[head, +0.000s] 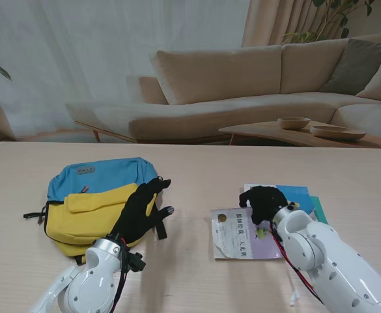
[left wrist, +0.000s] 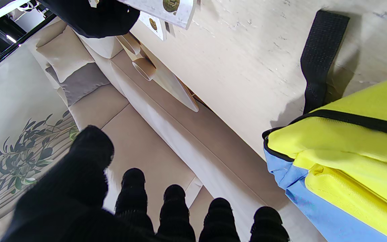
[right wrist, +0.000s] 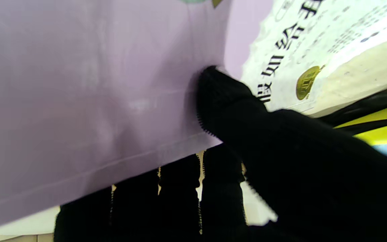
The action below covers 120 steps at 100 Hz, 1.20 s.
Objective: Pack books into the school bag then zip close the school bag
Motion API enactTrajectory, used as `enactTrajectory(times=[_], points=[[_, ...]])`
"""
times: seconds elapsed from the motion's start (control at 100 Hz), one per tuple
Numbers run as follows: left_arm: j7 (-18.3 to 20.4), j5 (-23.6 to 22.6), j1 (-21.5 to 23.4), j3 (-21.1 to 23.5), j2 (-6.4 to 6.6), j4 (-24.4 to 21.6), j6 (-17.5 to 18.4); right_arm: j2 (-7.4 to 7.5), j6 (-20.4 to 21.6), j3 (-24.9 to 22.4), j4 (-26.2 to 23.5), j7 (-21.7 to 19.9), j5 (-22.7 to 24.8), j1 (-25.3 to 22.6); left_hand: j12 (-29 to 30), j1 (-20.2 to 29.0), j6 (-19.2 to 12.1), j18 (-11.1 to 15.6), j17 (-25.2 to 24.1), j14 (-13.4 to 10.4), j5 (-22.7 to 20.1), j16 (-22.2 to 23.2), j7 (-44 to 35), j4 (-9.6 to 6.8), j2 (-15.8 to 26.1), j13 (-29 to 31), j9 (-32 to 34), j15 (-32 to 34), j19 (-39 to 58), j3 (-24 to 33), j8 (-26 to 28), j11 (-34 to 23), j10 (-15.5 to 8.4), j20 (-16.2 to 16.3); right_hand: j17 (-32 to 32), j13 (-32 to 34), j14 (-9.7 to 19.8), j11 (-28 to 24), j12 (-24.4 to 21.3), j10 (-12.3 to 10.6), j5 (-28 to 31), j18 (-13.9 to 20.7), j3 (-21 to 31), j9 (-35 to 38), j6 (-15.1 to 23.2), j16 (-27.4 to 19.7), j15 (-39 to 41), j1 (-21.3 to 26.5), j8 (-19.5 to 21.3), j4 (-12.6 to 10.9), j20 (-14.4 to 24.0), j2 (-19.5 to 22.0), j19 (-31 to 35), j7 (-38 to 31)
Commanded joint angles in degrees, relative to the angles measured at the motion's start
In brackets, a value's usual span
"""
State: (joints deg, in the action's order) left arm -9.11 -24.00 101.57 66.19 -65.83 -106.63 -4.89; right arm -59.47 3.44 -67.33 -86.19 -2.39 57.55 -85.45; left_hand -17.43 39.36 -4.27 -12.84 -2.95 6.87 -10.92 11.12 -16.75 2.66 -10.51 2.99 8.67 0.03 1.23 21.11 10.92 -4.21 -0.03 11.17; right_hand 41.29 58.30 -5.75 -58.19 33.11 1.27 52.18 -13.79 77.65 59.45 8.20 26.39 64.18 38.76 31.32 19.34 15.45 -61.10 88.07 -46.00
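The blue and yellow school bag [head: 92,195] lies flat on the left of the table, its flap down. My left hand [head: 141,205] hovers over the bag's right edge, open with fingers spread; its fingertips [left wrist: 173,208] hold nothing beside the yellow panel [left wrist: 348,151]. On the right, a book with a white and lilac cover [head: 242,235] tops a small stack over a blue book [head: 297,194]. My right hand [head: 265,203] is shut on the top book's far edge. Its thumb [right wrist: 223,97] presses the lilac cover [right wrist: 96,101], and the fingers are tucked under the edge.
A black bag strap [left wrist: 317,57] trails on the table between bag and books. A green book edge [head: 319,207] shows at the stack's right. Beyond the table's far edge stand a beige sofa [head: 242,85] and a low table with bowls [head: 294,122].
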Motion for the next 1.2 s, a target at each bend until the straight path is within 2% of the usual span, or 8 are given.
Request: enactTrajectory(times=[0.0,0.05,0.13,0.17,0.31,0.65,0.95,1.19], points=[[0.8,0.0,0.5,0.0,-0.27,-0.5,0.2,-0.51,0.1,-0.3,-1.3,0.1,0.1,-1.2,-0.3,-1.0,0.0,1.3,-0.4,-1.6,1.9,0.1,0.5,-1.02,0.0,-1.5,-0.5,-0.1,-1.3,1.0,0.1,-0.3,-0.4,-0.4,-1.1,-0.3,2.4,-3.8,6.3,-1.3,9.8,-1.3,8.3,-0.3,5.1,3.0,7.6,11.0,-0.4,-10.0,-0.4,5.5,3.7,-3.5],[0.7,0.0,0.4,0.0,-0.28,-0.4,0.3,-0.64,0.1,-0.8,-1.8,0.9,0.1,-1.7,-0.3,-1.0,0.0,1.3,-0.4,-1.5,1.9,0.1,0.5,-1.02,0.1,-1.5,-0.5,-0.1,-1.3,1.0,0.1,-0.3,-0.5,-0.4,-1.8,-1.0,2.7,-4.1,9.8,-1.8,13.5,-1.3,8.1,-0.8,7.7,3.0,9.2,11.4,2.8,-10.6,-0.5,6.4,4.4,-7.2],[0.7,0.0,0.5,0.0,-0.29,-0.5,0.3,-0.83,0.2,-2.0,-3.4,1.4,-0.2,-2.7,-0.3,-1.0,0.0,1.3,-0.4,-1.5,1.8,0.1,0.5,-1.03,0.0,-1.5,-0.5,-0.1,-1.3,1.1,0.1,-0.3,-0.5,-0.4,-3.4,-2.5,3.1,-5.5,13.4,-1.9,16.2,-1.5,8.3,-2.2,10.2,3.0,12.5,12.3,15.0,-11.6,-1.2,8.2,6.2,-13.3],[0.7,0.0,0.5,0.0,-0.29,-0.5,0.3,-0.93,0.1,-2.7,-4.5,1.4,-0.7,-3.5,-0.3,-1.0,0.1,1.3,-0.4,-1.5,1.9,0.1,0.4,-1.03,0.1,-1.5,-0.5,-0.1,-1.3,1.1,0.2,-0.3,-0.5,-0.4,-4.0,-2.7,3.6,-6.8,14.7,-1.9,15.9,-1.6,8.8,-2.5,10.4,3.4,14.1,12.8,19.1,-12.1,-1.0,8.9,7.4,-15.3],[0.6,-0.1,0.6,0.0,-0.29,-0.6,0.4,-1.38,-0.1,-5.9,-9.2,0.6,-3.7,-6.8,-0.3,-1.0,-0.1,1.3,-0.4,-1.5,1.8,0.2,0.3,-1.03,0.1,-1.5,-0.4,-0.1,-1.3,1.1,0.2,-0.4,-0.4,-0.3,-3.7,-1.0,4.2,-10.0,18.5,-0.9,16.0,-1.2,12.3,-1.3,9.5,3.8,19.9,13.9,26.7,-13.7,0.6,7.2,13.0,-18.2],[0.8,1.1,0.7,0.2,-0.32,-0.8,1.0,-2.37,0.0,-11.8,-19.2,0.8,-8.8,-12.3,-1.6,-2.0,2.2,0.8,-0.4,-1.1,2.2,2.3,-6.9,-0.56,-1.3,-1.3,0.5,0.9,0.0,1.4,3.9,-3.1,1.0,1.4,-1.9,0.9,3.8,-11.0,21.1,1.5,16.5,-1.2,12.3,0.1,7.8,4.5,24.0,15.4,29.6,-16.3,1.6,6.9,16.1,-19.8],[5.0,2.5,0.9,1.1,0.61,-1.4,4.3,-3.27,-2.0,-11.9,-22.3,4.2,-10.6,-12.2,-5.1,-5.1,4.9,-0.8,-2.4,1.0,2.2,14.6,-6.1,0.79,-5.5,-1.5,1.4,4.1,6.3,5.5,4.2,-7.3,3.1,16.7,-1.6,0.9,3.6,-10.8,21.8,2.1,16.4,-1.6,12.3,0.2,7.6,4.8,24.5,15.3,30.4,-16.5,1.5,7.1,16.3,-19.7],[6.9,4.2,-0.4,1.4,0.90,-0.7,6.1,-4.02,-3.3,-10.5,-23.4,6.6,-13.5,-11.8,-5.6,-8.1,6.0,-1.7,-3.1,2.0,2.4,16.2,-2.7,2.03,-9.9,-0.4,1.1,5.2,8.3,10.6,4.0,-7.5,4.1,24.0,-1.5,0.8,3.3,-10.7,22.3,2.7,16.4,-2.1,12.3,0.1,7.1,5.0,24.8,15.4,31.1,-16.5,1.5,7.0,16.2,-19.9]])
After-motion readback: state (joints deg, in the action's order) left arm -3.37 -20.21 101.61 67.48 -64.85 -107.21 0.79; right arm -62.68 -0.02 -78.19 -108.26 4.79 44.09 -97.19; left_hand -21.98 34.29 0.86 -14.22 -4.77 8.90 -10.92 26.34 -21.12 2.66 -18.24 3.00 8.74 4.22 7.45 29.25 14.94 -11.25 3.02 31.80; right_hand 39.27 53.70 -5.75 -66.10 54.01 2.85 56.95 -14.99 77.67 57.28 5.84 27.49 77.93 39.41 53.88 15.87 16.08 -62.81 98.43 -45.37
